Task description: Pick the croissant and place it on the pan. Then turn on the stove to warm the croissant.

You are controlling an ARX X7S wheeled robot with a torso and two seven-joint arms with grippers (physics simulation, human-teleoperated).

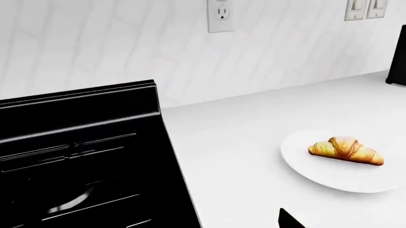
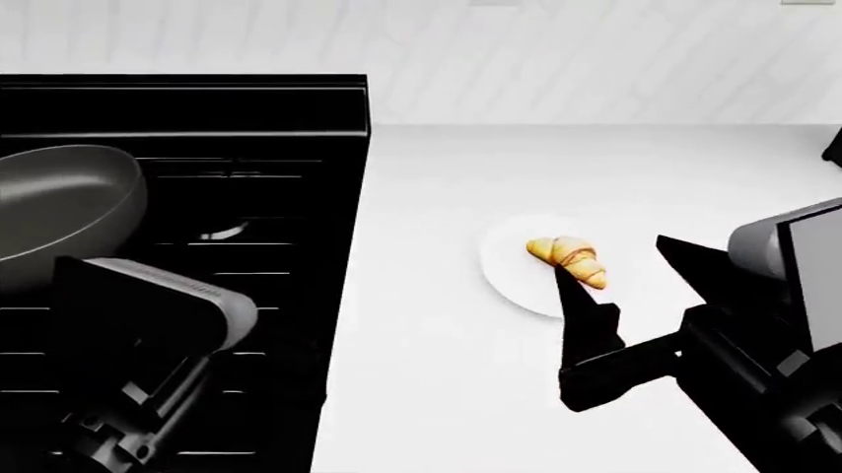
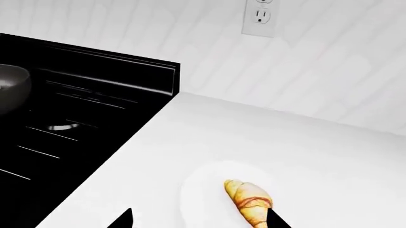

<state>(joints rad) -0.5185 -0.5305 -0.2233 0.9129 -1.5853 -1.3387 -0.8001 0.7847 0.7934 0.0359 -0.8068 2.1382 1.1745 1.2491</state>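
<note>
White tabletop [image 2: 435,394] beside glossy black stove [image 2: 250,197] — carries round white plate [image 2: 507,271] with small golden crescent croissant [image 2: 569,260], long axis slanting. Right tool [image 2: 618,296] spread wide, nearer, just short of it; left tool over stove — well away. Deep dark pan [image 2: 66,212] well apart.

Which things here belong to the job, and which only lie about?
Job: small golden croissant; deep dark grey pan; glossy black stove; open right gripper.
Lying about: round white plate; white wall socket; white counter.
</note>
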